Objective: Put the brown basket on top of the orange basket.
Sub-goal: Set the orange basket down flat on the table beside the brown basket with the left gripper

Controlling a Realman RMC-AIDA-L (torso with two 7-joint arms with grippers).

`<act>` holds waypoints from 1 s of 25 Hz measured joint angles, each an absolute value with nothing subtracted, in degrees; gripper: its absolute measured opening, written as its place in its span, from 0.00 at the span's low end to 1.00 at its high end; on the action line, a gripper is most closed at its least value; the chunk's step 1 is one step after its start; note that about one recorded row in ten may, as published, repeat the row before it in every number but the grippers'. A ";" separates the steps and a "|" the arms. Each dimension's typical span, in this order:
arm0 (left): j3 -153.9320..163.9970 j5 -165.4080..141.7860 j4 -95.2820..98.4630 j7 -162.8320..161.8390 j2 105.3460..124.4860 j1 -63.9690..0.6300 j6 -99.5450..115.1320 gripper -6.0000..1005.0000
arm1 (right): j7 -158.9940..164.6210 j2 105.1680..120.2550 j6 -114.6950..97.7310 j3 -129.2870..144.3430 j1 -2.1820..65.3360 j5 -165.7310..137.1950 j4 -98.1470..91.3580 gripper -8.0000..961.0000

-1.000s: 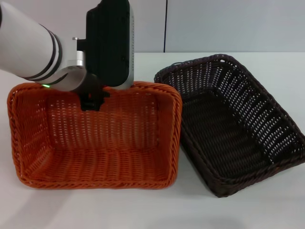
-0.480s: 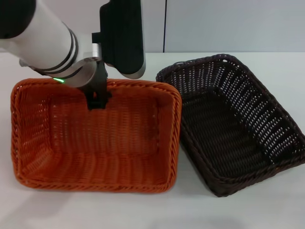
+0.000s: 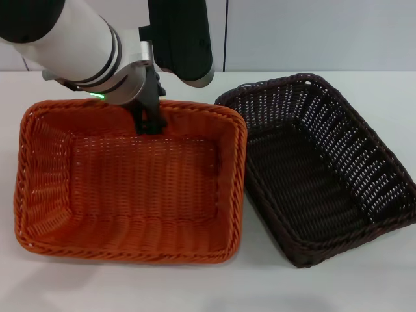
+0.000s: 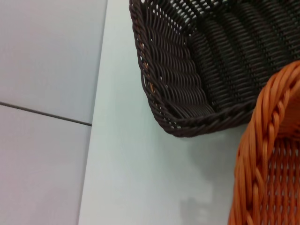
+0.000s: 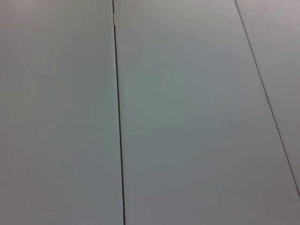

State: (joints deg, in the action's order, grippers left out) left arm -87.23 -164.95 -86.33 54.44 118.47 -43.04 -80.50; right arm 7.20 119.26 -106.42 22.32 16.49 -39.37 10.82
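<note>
The orange basket [image 3: 130,188] sits on the white table at the left in the head view, its open side up. My left gripper [image 3: 149,122] comes down from the upper left and is opening at the middle of its far braided rim. The brown basket [image 3: 312,175] lies right beside it on the right, angled, its near-left rim touching or almost touching the orange one. The left wrist view shows the orange rim [image 4: 267,154] close up and a corner of the brown basket [image 4: 197,70] beyond it. My right arm is out of view.
The white table [image 3: 364,286] runs along the front and to the right of the baskets. A grey panelled wall [image 3: 312,32] stands behind the table. The right wrist view shows only grey panels [image 5: 187,112].
My left gripper has moved right and away with the orange basket's far rim. The basket has tipped down from a steep tilt to a gentler one and shifted slightly right. The brown basket has not moved.
</note>
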 joint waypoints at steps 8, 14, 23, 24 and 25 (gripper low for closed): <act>-86.48 -165.21 -88.71 53.60 118.50 -43.42 -80.31 0.54 | 7.20 119.24 -106.32 22.32 16.53 -39.38 10.63 0.79; -88.18 -165.43 -100.87 52.36 118.21 -41.50 -80.04 0.73 | 7.20 119.29 -106.25 22.28 16.45 -39.38 10.02 0.79; -89.50 -165.51 -108.75 50.64 118.22 -37.04 -78.01 0.77 | 7.20 119.20 -106.12 22.27 16.66 -39.33 9.92 0.79; -89.72 -165.50 -111.11 49.72 118.19 -35.27 -76.20 0.77 | 7.20 119.19 -106.12 22.28 16.67 -39.32 9.93 0.79; -89.92 -165.47 -113.38 48.81 118.20 -33.10 -73.78 0.77 | 7.20 119.22 -106.12 22.28 16.67 -39.32 9.93 0.79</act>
State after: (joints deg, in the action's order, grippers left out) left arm -89.92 -165.47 -113.38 48.81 118.20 -33.10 -73.78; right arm 7.20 119.22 -106.12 22.28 16.67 -39.32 9.93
